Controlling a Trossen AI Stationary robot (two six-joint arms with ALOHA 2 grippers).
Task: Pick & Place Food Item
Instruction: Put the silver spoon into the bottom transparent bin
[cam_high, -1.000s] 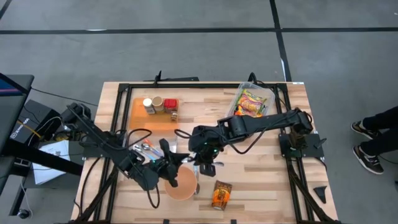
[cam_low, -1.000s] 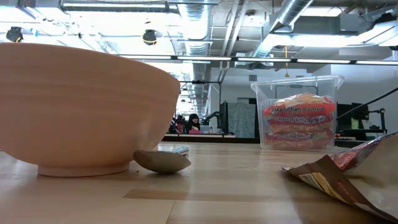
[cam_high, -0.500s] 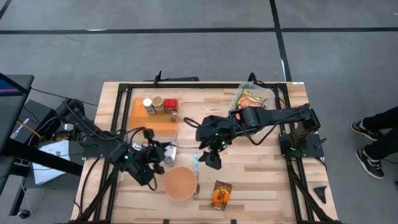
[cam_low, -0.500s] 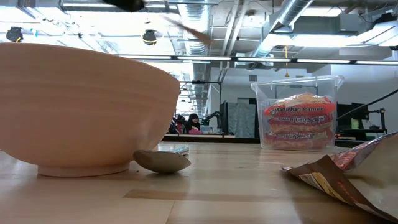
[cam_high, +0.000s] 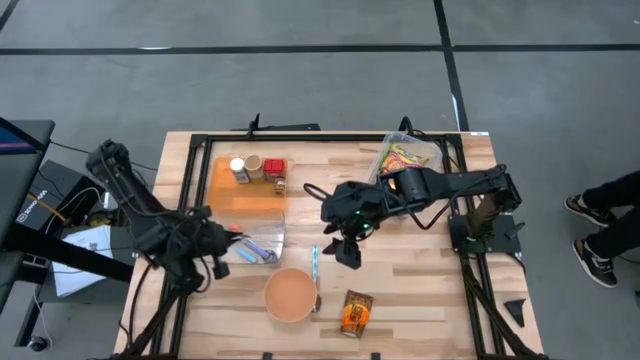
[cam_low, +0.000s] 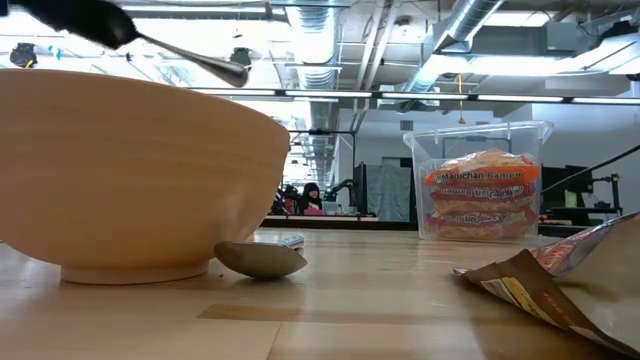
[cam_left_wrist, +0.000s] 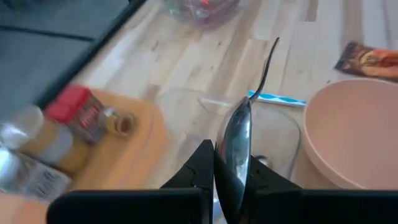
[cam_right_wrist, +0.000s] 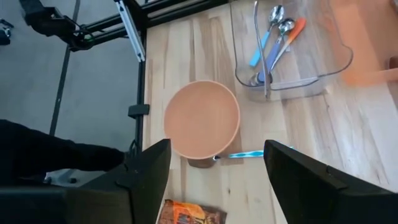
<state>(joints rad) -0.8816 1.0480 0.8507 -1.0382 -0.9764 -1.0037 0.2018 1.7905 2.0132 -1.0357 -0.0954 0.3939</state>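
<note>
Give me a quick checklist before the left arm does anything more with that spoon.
1. Left gripper shut on the spoon: ok.
2. Bowl upright, nothing visible inside: ok.
3. Right gripper open, holding nothing, above the table beside the bowl: ok.
4. Clear tray holds other utensils, spoon is out of it: ok.
5. Snack packet lies on the table apart from the bowl: ok.
6. Whether the spoon carries any food: no, none visible.
</note>
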